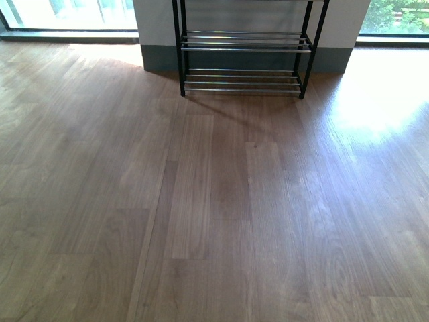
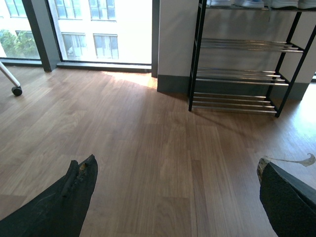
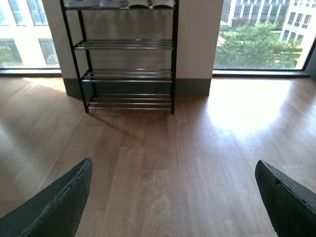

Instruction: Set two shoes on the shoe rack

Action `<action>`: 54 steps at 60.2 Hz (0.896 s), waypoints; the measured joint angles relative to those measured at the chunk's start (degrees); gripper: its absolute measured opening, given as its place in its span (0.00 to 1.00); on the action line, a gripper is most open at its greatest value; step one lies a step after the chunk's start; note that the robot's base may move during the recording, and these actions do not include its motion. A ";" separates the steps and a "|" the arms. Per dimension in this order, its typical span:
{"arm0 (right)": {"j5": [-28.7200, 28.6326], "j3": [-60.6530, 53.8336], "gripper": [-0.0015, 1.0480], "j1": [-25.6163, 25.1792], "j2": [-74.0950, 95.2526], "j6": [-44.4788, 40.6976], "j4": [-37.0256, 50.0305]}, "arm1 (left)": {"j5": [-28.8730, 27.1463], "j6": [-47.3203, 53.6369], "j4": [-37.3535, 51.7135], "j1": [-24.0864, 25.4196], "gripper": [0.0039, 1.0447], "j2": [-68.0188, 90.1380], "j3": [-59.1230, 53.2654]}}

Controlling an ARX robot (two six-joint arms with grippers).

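Shoes (image 3: 118, 3) sit on the top tier of the shoe rack (image 1: 244, 47), white soles just showing at the upper edge of both wrist views; four soles seem to line up there, though the uppers are cut off, so which pair is which cannot be told. The lower tiers of chrome rods are bare. The rack stands against the wall at about twelve o'clock from the robot, well apart from both arms, with wood floor (image 1: 214, 215) between.

Risk, as a judgement: if shoes remain to be fetched, none shows on the floor in any view, so a blind search could waste moves. Glare from the window (image 3: 261, 39) on the floor at two o'clock could hide a pale slipper. Smooth rods could let a shoe slip through if set down tilted.

Neither arm appears in the front view. Left gripper (image 2: 175, 197) and right gripper (image 3: 173, 200) both hang above the floor, aimed at the rack, fingers spread wide and holding nothing.
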 joint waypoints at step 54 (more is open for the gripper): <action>-0.13 0.00 0.91 0.00 -0.02 0.02 0.00 | -0.07 -0.02 0.00 0.02 0.91 0.00 0.00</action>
